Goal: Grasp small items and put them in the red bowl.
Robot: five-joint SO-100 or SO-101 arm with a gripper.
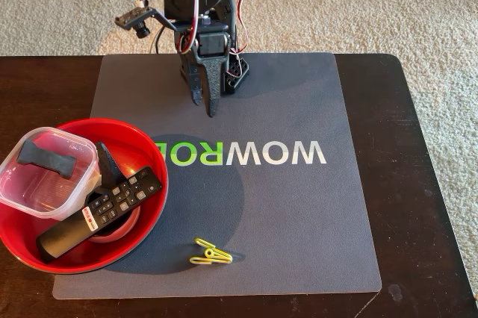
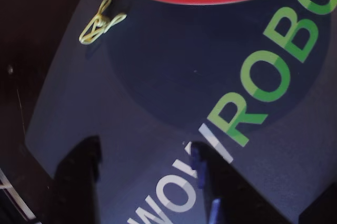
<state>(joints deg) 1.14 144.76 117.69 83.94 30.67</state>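
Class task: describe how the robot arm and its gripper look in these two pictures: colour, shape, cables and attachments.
The arm is black plastic, with red, white and black cables looping over its upper part. A small camera sits on a bracket sticking out to the left in the fixed view. The gripper ends in two dark, tapering, pointed fingers.
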